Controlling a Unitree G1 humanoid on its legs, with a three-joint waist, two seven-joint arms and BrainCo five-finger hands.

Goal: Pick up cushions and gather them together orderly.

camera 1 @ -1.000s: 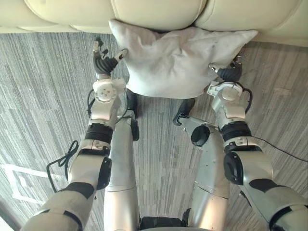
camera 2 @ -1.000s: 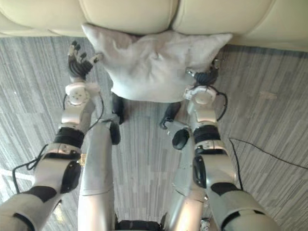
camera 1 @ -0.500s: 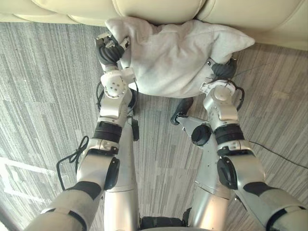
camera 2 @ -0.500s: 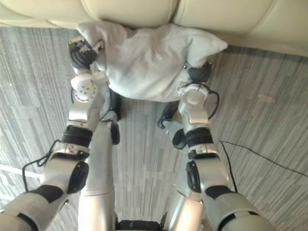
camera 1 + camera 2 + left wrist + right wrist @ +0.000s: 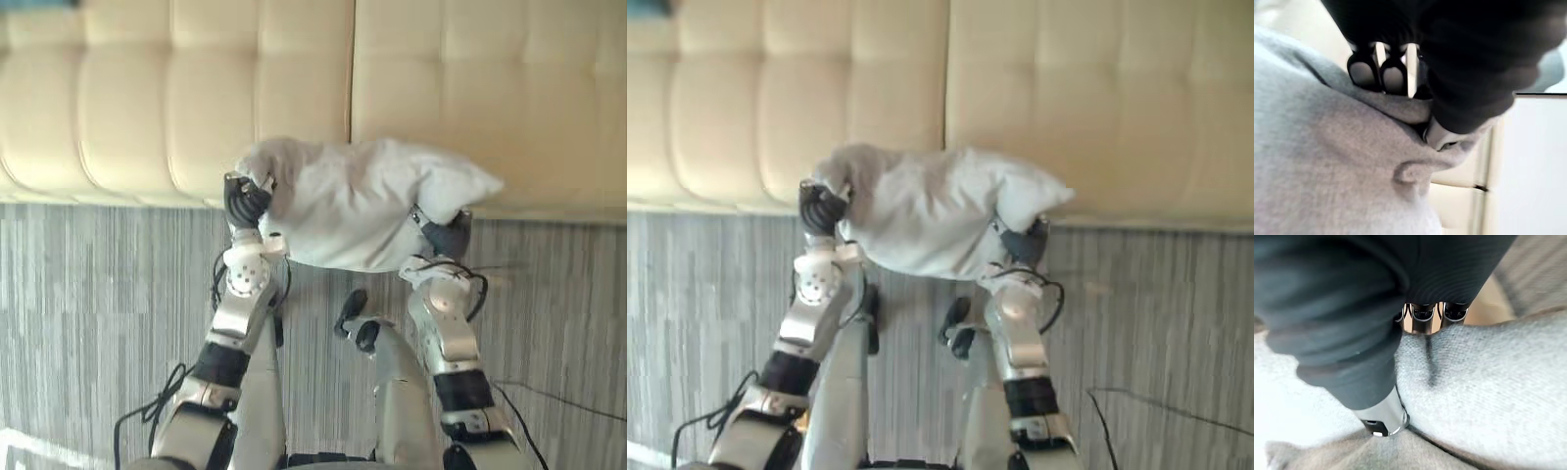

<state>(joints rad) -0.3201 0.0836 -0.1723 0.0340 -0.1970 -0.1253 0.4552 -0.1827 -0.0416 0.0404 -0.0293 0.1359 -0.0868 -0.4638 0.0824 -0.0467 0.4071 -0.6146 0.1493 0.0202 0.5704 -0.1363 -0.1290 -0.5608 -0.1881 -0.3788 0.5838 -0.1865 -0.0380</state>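
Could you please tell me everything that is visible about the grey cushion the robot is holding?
The cushion is pale grey, soft and plump, of fine knit-looking cloth, creased, with pointed corners. It is held crosswise between the left hand and the right hand, which pinch its two ends. It is before the cream sofa; whether it touches that cannot be told.

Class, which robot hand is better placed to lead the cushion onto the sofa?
Left, marginally. Both hands grip the grey cushion, but the left hand shows against the front edge of the sofa, while the right hand hangs lower, over the carpet.
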